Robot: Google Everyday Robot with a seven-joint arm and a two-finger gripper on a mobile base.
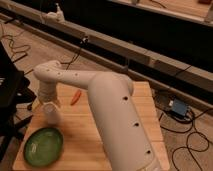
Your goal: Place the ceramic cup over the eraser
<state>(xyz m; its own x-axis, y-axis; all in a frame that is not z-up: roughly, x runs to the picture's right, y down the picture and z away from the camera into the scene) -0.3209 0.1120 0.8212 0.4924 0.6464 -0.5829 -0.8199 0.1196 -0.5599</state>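
Note:
The ceramic cup (50, 116) is a small plain white cup standing on the wooden table (80, 132) at its left side. My white arm reaches across the table from the lower right and bends down at the far left. Its gripper (48, 106) sits right at the cup's top, largely hidden by the wrist, with the jaws wide apart around the cup. The cup rests on the table. The eraser is hidden behind my arm.
A green plate (44, 146) lies at the table's front left corner, just below the cup. An orange carrot-like piece (75, 97) lies right of the cup. Cables and a blue box (177, 107) are on the floor to the right. A dark chair stands at the left.

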